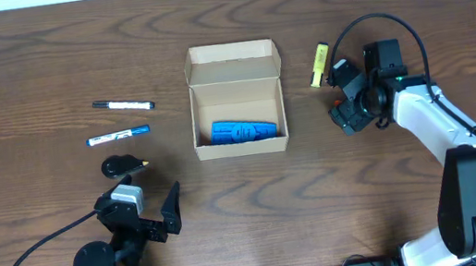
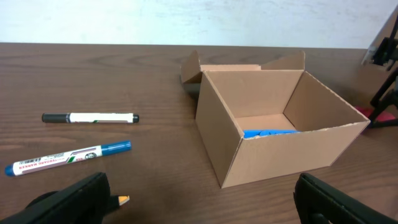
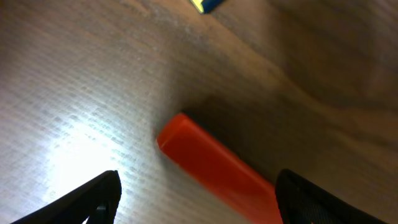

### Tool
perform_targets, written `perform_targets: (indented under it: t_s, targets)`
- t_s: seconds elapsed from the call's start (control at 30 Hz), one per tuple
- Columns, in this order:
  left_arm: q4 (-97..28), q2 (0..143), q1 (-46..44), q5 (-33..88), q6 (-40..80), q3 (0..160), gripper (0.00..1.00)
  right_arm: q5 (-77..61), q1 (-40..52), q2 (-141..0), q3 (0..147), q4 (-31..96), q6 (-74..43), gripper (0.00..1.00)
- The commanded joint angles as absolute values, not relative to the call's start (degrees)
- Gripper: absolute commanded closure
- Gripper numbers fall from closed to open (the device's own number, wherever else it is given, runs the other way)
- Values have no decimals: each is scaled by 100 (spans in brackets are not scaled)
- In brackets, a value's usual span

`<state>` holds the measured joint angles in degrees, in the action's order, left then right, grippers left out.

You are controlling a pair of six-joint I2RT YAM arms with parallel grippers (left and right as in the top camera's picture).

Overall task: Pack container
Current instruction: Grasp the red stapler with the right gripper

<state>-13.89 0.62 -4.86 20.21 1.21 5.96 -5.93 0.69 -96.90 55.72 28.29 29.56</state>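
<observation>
The tan cardboard container stands open at the table's middle, its flap lid folded back, with a blue object inside; it also shows in the left wrist view. My left gripper is open and empty, near the front left of the box. My right gripper is open, low over an orange-red marker that lies between its fingers on the table. A yellow highlighter lies right of the box. Two white markers, one black-capped and one blue-capped, lie left of it.
A black rounded object with an orange tip lies just ahead of my left gripper and shows beside its left finger. The yellow highlighter's end shows at the top of the right wrist view.
</observation>
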Motion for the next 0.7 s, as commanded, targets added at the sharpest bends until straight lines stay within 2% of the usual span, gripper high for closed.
perform_targets:
  t_s: [0.0,0.13,0.3,0.57,0.67]
  targets:
    - [-1426,25,-451,2038,36,456,5,-504,30,-9758,5371,2602,3055,20]
    - [-1426,25,-451,2038,36,456,5,-447,30,-9865,5266,2383,3055,23]
    - [-1426,25,-451,2038,36,456,5,-451,30,-10060,5266,2263,3050,32]
    - [-1426,25,-451,2038,36,456,5,-451,30,-10224,5269,2200,2853,51]
    - [-1426,25,-451,2038,36,456,5,-454,30,-10224,5286,2185,2587,64]
